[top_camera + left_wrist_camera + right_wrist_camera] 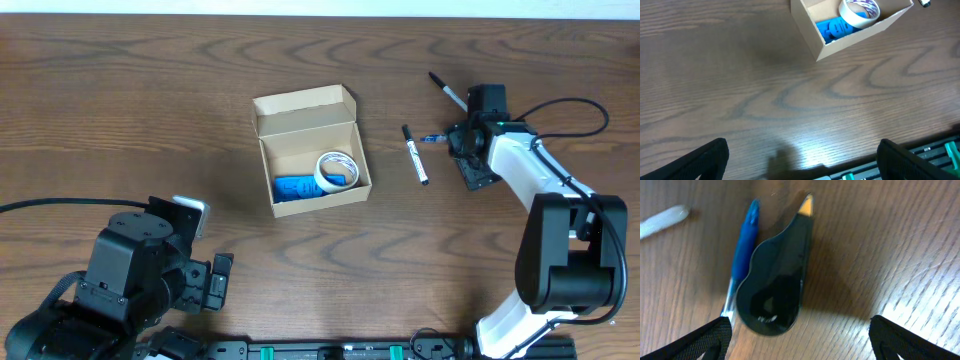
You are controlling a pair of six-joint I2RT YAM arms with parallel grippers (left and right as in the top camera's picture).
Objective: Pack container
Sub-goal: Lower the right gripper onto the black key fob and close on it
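Observation:
The tan cardboard container (268, 160) stands open mid-table with its flap lid folded back. Inside lie a white tape roll (337, 170) and a blue item (297, 188). The left wrist view shows the container (860, 37), the roll (859, 11) and the blue item (836, 28) too. My right gripper (470, 152) is open, low over a black teardrop-shaped item (772, 282) that lies beside a blue pen (743, 250). The item sits between the open fingers (800, 342), untouched. My left gripper (212, 282) is open and empty near the front edge (802, 160).
A black-and-white marker (415, 153) lies left of the right gripper. A second marker, whose end shows in the right wrist view (662, 220), lies behind it. A rail with green fittings (940, 150) runs along the table's front edge.

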